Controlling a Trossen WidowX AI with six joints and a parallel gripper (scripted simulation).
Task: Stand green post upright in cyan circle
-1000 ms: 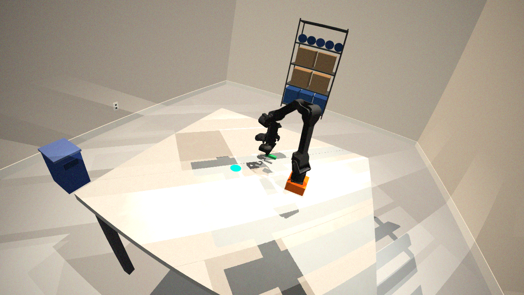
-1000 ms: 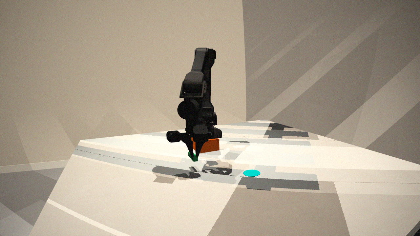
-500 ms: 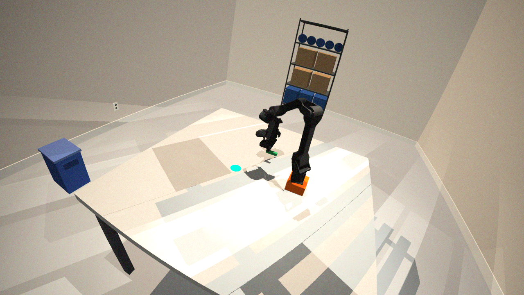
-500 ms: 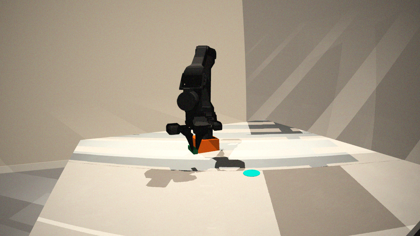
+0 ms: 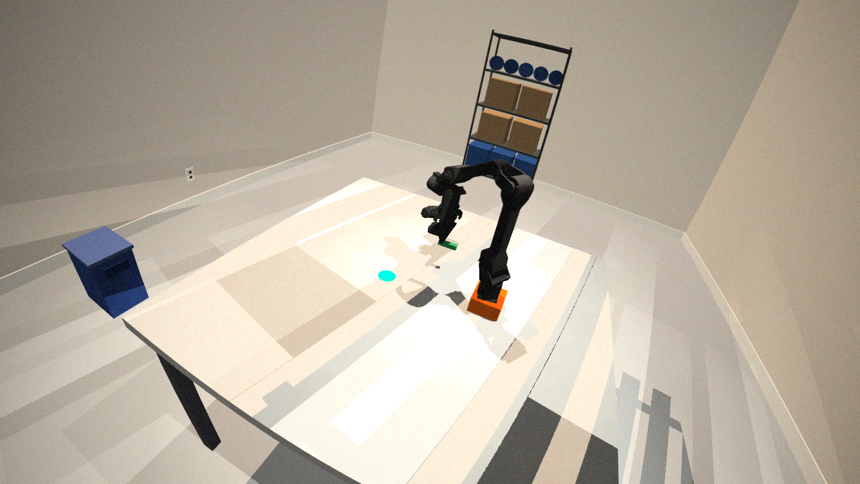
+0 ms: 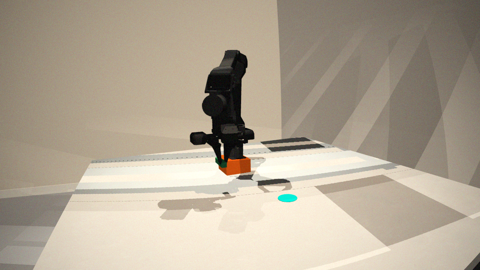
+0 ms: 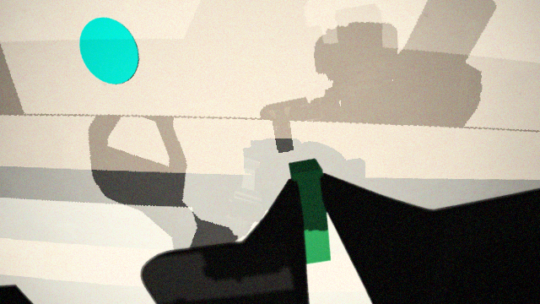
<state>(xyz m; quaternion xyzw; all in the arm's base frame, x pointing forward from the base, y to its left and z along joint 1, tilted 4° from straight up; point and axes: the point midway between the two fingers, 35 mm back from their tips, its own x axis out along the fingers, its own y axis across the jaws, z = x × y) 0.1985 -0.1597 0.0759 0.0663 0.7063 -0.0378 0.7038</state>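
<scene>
Black parallel-jaw gripper [image 7: 311, 192] clamped on small green rectangular post [image 7: 314, 219], long axis horizontal. Flat cyan circle [image 7: 109, 51] lies well apart, forward-left of post; post needs tipping upright.

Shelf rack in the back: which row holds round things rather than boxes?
The top row of the shelf rack: five dark blue round things side by side. The two rows below hold brown cardboard boxes, and the bottom row holds blue boxes.
</scene>
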